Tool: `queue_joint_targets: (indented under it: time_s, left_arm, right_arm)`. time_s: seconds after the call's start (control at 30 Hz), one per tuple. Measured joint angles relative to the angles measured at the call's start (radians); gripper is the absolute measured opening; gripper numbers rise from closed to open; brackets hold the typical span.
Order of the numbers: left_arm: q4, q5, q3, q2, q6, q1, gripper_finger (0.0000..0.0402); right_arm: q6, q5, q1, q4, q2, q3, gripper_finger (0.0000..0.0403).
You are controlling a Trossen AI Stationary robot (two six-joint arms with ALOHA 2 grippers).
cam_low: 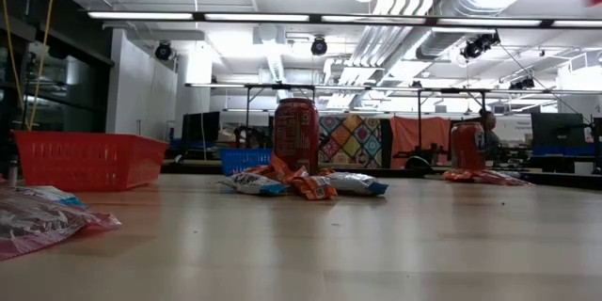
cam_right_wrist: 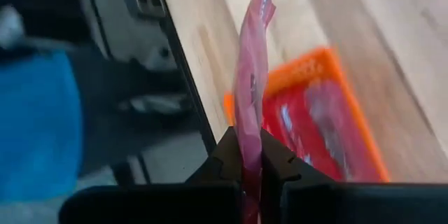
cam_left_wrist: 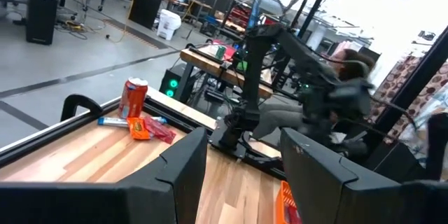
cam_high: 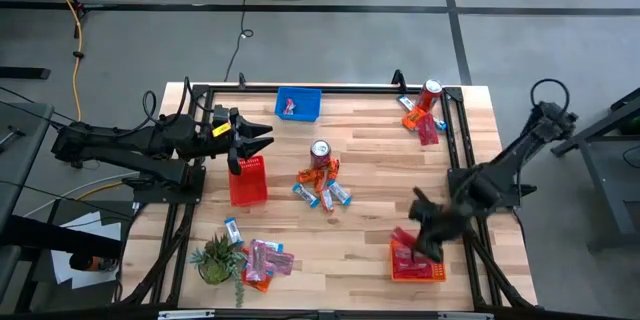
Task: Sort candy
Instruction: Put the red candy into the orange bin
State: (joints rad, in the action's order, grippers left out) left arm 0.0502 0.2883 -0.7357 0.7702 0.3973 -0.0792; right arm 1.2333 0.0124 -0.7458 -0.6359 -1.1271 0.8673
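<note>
Over orange basket, pink-red packet pinched btwn R jaws.

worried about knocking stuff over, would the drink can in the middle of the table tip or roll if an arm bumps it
Probably tips: the drink can stands upright, tall and narrow. Once down its round body would likely roll. The candy packets piled against its base might cushion a low nudge.
</note>
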Motion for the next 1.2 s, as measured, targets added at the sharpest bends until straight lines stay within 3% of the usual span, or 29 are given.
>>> queue_joint_targets:
  time_s: [0.13,0.3,0.53,0.7,0.9,1.1,1.2]
  left_arm:
    - [0.000,0.014,0.000,0.000,-0.013,0.000,0.0170]
    - [0.000,0.016,0.000,0.000,-0.024,0.000,0.0170]
    - [0.000,0.015,0.000,0.000,-0.026,0.000,0.0170]
    - [-0.001,0.015,0.000,0.000,-0.028,0.000,0.0170]
    - [-0.001,0.015,0.000,0.000,-0.042,0.000,0.0170]
    - [0.020,0.014,0.000,0.001,-0.009,0.000,0.0170]
    - [0.021,-0.017,-0.020,0.033,-0.017,0.000,0.0170]
  right_arm:
    - [-0.030,0.033,-0.068,-0.034,-0.103,0.056,0.0001]
    - [-0.061,0.148,-0.077,-0.035,-0.215,0.054,0.0004]
    - [-0.071,0.172,-0.060,-0.038,-0.304,0.049,0.0037]
    - [-0.072,0.191,-0.057,-0.038,-0.307,0.049,0.0096]
    - [-0.121,0.234,-0.057,-0.076,-0.307,0.063,0.0201]
    - [-0.185,0.213,-0.036,-0.333,-0.307,0.210,0.0266]
    - [-0.232,0.091,-0.027,-0.515,-0.306,0.332,0.0272]
